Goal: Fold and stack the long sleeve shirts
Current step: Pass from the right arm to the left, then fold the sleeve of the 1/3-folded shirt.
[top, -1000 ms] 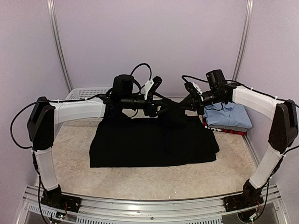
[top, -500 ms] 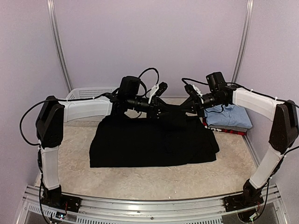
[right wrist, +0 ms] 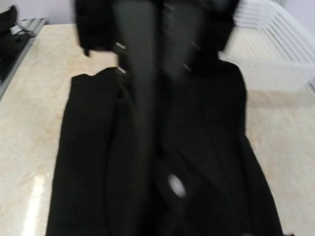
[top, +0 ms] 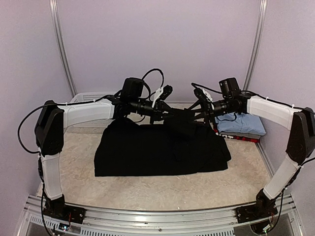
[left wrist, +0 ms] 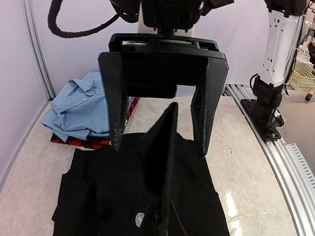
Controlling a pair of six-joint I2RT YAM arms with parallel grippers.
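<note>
Left gripper [top: 170,116] is squeezed tight on a raised fold of the black shirt [top: 147,152], up at its far edge. Right gripper [left wrist: 158,147] faces it with fingers spread wide and the fold standing between them. The rest of the black shirt lies flat in the middle of the table [top: 74,162]. The blue shirt [top: 243,120] sits folded on the red-and-black shirt [top: 241,137], far right.

A robotics lab cell: plain lilac walls [top: 162,39], aluminium base rail [top: 157,219], two bolted robot arms [top: 83,114].
</note>
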